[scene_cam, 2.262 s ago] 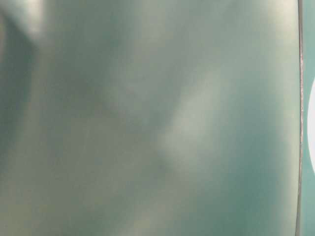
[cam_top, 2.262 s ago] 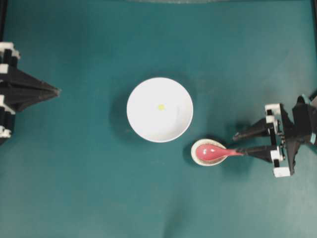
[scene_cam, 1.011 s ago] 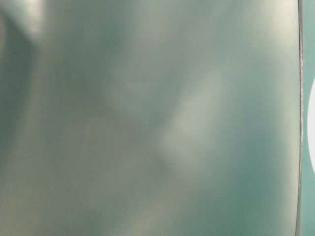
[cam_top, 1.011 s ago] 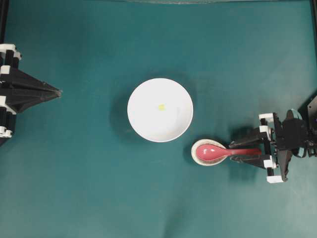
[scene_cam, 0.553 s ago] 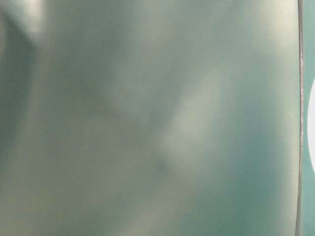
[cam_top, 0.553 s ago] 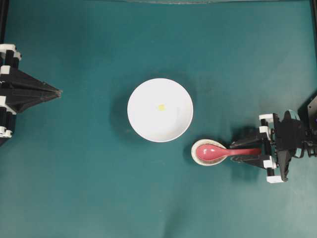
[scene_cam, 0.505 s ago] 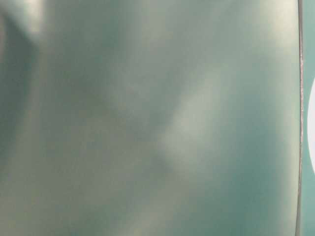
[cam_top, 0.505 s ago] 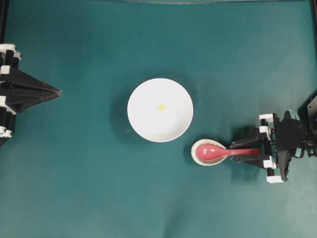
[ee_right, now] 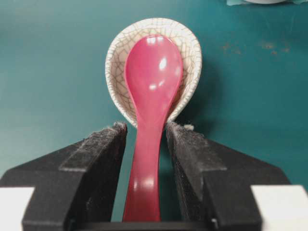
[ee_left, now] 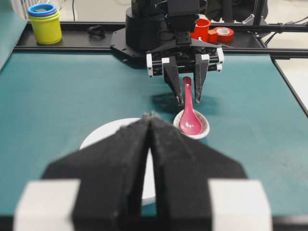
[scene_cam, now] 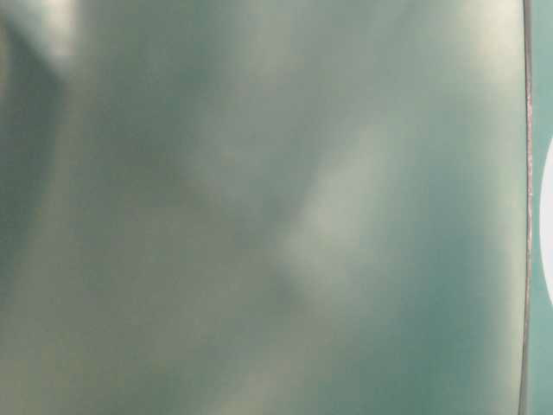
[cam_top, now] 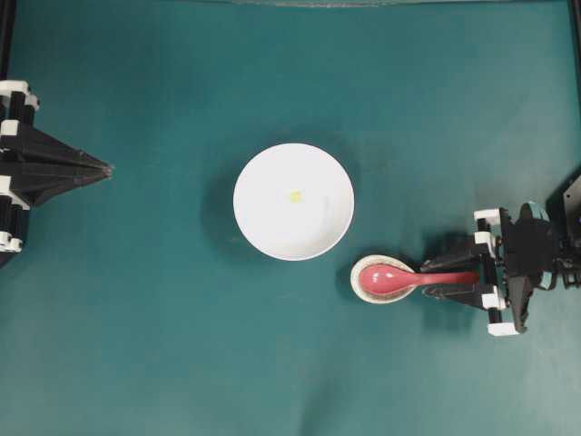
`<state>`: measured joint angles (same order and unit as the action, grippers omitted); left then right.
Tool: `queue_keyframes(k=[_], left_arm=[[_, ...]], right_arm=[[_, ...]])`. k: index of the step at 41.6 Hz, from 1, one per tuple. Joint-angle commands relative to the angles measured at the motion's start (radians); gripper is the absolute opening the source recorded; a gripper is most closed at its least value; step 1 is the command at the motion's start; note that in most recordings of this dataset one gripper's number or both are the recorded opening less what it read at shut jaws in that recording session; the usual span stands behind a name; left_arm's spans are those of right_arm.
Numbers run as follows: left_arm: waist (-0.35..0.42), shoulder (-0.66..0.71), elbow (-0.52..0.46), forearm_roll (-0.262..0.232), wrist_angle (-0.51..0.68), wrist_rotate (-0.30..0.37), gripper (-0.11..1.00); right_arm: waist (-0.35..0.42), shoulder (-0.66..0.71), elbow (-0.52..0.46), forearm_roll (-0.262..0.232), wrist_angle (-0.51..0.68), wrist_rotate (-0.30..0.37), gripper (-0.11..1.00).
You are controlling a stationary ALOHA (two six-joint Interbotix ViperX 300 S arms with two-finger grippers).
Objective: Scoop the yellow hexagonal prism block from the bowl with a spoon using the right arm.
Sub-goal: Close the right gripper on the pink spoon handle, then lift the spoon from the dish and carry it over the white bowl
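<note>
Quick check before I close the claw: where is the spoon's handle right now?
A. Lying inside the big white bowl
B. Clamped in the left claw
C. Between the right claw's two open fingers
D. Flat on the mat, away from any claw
C. In the right wrist view the spoon handle runs between the right claw fingers, with gaps either side; its scoop rests in the small speckled dish.

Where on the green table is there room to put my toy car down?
Bare mat lies between the left hand and the bowl, and all along the top and bottom. It is crowded at lower right, where the right hand straddles the spoon in its little dish.
</note>
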<state>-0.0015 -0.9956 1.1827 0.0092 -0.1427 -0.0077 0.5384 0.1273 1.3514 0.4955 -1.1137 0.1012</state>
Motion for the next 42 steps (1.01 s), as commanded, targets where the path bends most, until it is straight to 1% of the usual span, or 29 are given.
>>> queue_keyframes(k=[1,5,9,10,19,26,32,42], left_arm=[[-0.002,0.006,-0.025,0.002,-0.005,0.0,0.0],[-0.002,0.006,-0.023,0.002,-0.005,0.0,0.0],[-0.002,0.006,-0.023,0.002,-0.003,0.0,0.0],[0.0,0.006,-0.025,0.002,-0.003,0.0,0.0],[0.0,0.006,-0.025,0.002,-0.002,0.0,0.0],[0.0,0.006,-0.026,0.002,-0.002,0.0,0.0],[-0.002,0.005,-0.025,0.0,-0.002,0.002,0.0],[-0.002,-0.002,-0.026,0.002,-0.002,0.002,0.0]], right_arm=[[0.006,-0.009,-0.008,0.002,-0.006,-0.002,0.46],[0.008,-0.009,-0.009,0.002,-0.006,-0.002,0.38],[0.006,-0.009,-0.009,0.0,-0.005,-0.003,0.25],[0.006,-0.011,-0.009,0.0,-0.005,-0.003,0.23],[0.005,-0.029,-0.005,0.003,-0.011,-0.014,0.23],[-0.018,-0.11,0.0,0.002,0.017,-0.048,0.23],[-0.063,-0.204,-0.009,0.003,0.121,-0.1,0.23],[-0.17,-0.402,-0.077,0.002,0.42,-0.238,0.23]])
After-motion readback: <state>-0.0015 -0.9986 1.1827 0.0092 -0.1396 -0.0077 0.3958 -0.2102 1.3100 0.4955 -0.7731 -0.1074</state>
